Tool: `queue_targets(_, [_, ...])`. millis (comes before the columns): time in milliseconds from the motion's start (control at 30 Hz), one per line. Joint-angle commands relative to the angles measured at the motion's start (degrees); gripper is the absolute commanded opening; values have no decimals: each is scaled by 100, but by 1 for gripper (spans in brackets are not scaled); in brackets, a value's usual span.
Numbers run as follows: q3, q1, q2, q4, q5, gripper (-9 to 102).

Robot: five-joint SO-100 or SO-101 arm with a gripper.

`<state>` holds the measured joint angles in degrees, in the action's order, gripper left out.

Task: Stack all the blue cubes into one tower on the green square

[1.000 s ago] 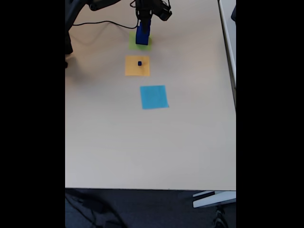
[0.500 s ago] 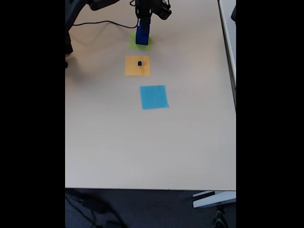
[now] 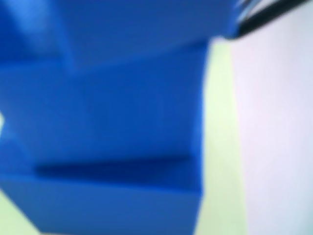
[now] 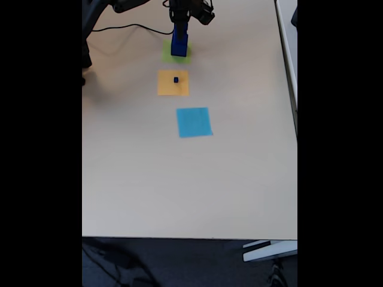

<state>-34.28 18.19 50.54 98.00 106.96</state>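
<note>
At the far end of the tabletop [image 4: 179, 179] in the fixed view, a tower of blue cubes [image 4: 179, 43] stands on the green square [image 4: 167, 54]. The claw [image 4: 181, 24] sits at the tower's top; whether it grips or is spread I cannot tell. Nearer, a tiny blue cube [image 4: 176, 79] rests on the orange square [image 4: 164, 86], with the light blue square [image 4: 194, 122] nearer still. The wrist view shows blurred stacked blue faces [image 3: 112, 112].

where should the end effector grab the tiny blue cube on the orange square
Probably from straight above, fingers closing on two opposite side faces of the tiny cube. It sits alone near the middle of the orange square with bare paper all round, so any pair of sides looks free. It is very small, so the fingers would likely need to come down almost to the paper.
</note>
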Motion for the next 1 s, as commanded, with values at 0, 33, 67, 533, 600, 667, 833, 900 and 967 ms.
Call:
queue_targets(0, [237, -9, 97, 9, 44, 16])
queue_targets(33, [237, -18, 97, 9, 44, 16])
queue_targets(67, [237, -18, 97, 9, 44, 16])
queue_targets(533, [352, 18, 26, -26, 149, 16])
queue_targets(600, [352, 18, 26, -26, 158, 16])
queue_targets(667, [352, 18, 18, -26, 176, 16])
queue_targets(833, [352, 44, -9, -35, 211, 16])
queue_targets(900, [352, 44, -9, -26, 229, 16])
queue_targets(967, [352, 44, -18, -18, 229, 16])
